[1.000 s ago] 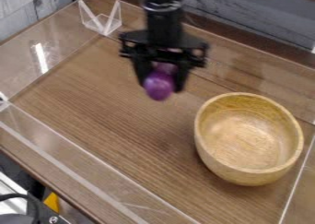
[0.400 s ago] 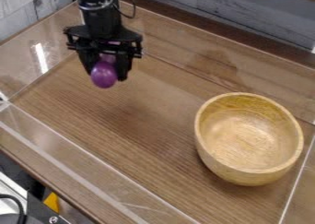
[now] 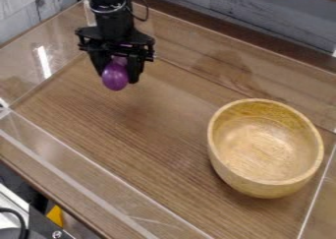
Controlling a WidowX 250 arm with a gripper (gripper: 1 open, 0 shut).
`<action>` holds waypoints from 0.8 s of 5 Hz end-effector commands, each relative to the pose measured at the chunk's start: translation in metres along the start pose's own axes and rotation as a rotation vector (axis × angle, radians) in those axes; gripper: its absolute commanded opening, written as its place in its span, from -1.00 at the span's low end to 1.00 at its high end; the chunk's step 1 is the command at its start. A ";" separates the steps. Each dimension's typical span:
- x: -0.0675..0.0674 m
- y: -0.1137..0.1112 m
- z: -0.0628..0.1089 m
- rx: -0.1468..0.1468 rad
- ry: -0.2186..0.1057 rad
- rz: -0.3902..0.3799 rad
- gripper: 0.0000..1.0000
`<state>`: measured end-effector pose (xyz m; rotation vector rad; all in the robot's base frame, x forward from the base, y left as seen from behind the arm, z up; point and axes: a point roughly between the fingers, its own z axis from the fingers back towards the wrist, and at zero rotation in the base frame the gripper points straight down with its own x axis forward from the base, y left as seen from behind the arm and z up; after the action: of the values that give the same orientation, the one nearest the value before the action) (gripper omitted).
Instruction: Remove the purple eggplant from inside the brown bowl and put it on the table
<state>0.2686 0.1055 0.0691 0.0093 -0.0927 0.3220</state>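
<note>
A: Eggplant (image 3: pixel 116 78), purple, is pinched in my gripper (image 3: pixel 117 70), hanging over the far-left part of the worktop (image 3: pixel 144 145), well apart from the empty brown wooden bowl (image 3: pixel 266 147) at near right.

B: Risks?

A: I judge it's not down yet. If I let go from up here, the glossy toy could bounce or roll toward the clear acrylic wall (image 3: pixel 53 179). Pressing too low could jam it against the wood.

B: Any labels?

A: None I can read.
</note>
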 end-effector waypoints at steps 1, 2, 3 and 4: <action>0.028 0.014 0.010 0.023 -0.065 0.060 -1.00; 0.042 0.029 0.008 0.038 -0.072 0.133 -1.00; 0.046 0.026 0.011 0.043 -0.074 0.180 -1.00; 0.049 0.022 0.017 0.046 -0.076 0.222 -1.00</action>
<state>0.2977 0.1394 0.0735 0.0470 -0.1063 0.5493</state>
